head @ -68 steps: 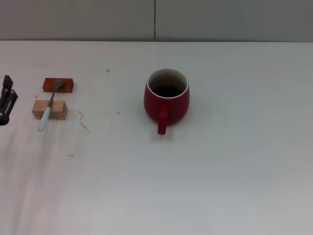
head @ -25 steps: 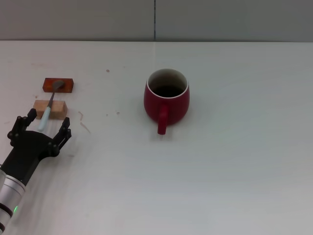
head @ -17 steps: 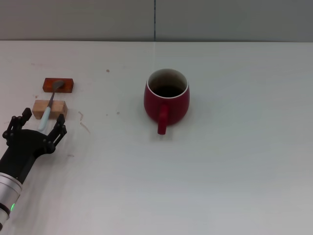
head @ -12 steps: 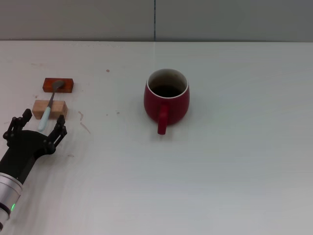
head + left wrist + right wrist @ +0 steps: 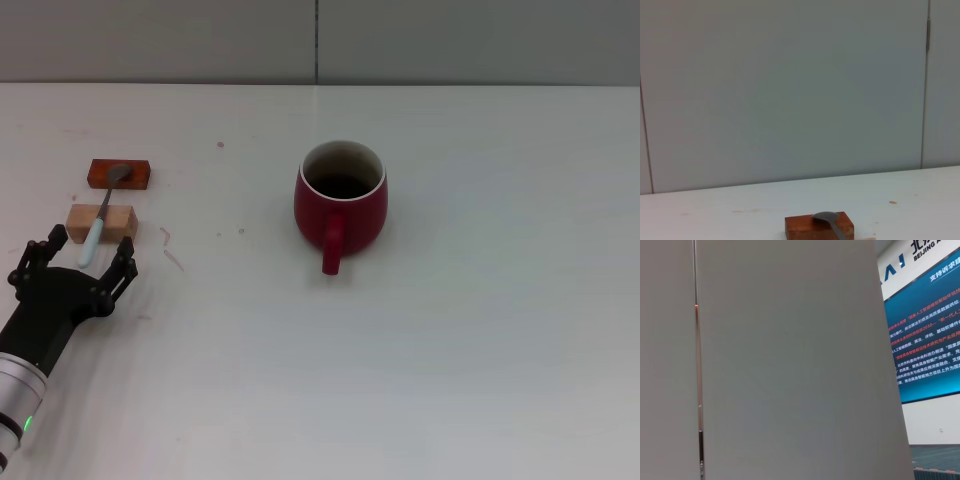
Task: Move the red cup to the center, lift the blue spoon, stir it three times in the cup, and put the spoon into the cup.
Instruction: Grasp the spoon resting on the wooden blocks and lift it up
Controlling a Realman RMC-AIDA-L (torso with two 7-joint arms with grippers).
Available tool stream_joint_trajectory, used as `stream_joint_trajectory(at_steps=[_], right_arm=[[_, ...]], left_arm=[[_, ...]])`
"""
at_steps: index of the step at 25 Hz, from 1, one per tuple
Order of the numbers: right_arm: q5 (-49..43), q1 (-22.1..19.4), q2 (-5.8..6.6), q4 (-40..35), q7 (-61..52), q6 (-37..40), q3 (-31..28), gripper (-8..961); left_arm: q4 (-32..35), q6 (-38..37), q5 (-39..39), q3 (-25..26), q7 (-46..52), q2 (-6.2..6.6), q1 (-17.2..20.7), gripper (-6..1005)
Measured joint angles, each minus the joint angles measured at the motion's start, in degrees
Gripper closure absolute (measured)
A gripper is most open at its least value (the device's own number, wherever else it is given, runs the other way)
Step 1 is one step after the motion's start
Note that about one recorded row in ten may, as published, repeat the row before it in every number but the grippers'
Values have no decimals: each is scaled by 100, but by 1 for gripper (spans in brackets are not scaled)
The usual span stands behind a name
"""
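Lab or exhibition hall: bare white table (image 5: 480, 360), grey partition panels (image 5: 790, 90), Chinese display board (image 5: 927, 335).

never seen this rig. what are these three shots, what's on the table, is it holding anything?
It is a two-armed robot. The head view looks down on a white table. The other two come from cameras on its wrists. The red cup stands mid-table, handle toward the robot. The blue spoon lies across a tan block and a red-brown block. The left tool, open, has its fingers on either side of the spoon's handle and holds nothing. The left wrist view faces the red-brown block. The right wrist view shows only a partition panel and the display board beyond, so that arm is parked out of sight.
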State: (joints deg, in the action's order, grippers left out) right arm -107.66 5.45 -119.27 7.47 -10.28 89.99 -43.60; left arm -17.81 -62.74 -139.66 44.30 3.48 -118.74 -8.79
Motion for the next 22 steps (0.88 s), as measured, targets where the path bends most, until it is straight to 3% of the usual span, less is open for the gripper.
stream_joint_trajectory(at_steps=[7, 10, 22], right_arm=[[0, 0, 0, 1, 0, 2, 7, 189], [0, 0, 0, 6, 0, 4, 51, 189], [-15, 0, 0, 5, 0, 26, 71, 189]], left_arm=[[-2, 3, 0, -38, -3, 9, -26, 165], [3, 37, 0, -40, -4, 9, -37, 367], [-37, 151, 3, -9, -6, 8, -61, 430]])
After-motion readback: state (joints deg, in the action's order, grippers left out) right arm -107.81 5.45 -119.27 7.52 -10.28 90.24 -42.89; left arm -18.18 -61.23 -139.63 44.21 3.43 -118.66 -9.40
